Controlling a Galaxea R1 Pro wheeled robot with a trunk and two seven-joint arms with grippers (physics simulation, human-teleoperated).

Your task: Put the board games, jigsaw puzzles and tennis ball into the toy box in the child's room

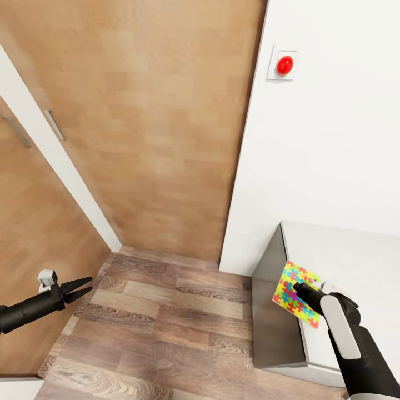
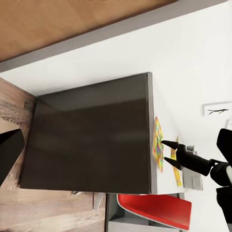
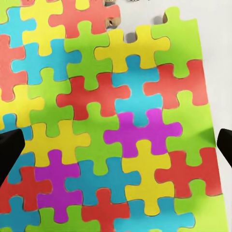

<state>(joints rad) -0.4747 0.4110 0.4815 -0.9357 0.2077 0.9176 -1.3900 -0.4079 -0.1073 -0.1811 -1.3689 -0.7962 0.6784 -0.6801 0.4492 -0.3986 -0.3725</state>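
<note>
A jigsaw puzzle [image 1: 297, 293], a thin sheet of multicoloured pieces, is seen lying flat on the table [image 1: 355, 261], jutting a little over its edge, its patterned face turned toward the right gripper [image 1: 298, 288]. Its long axis is seen slanting from upper left down to lower right in the head view. The right gripper's tips are set against the face; whether the sheet is pinched cannot be told. In the left wrist view its fingers [image 2: 170, 144] appear parted beside the sheet [image 2: 157, 143]. The left gripper [image 1: 85, 287], well apart over the wood floor [image 1: 166, 333], is wide open and empty.
</note>
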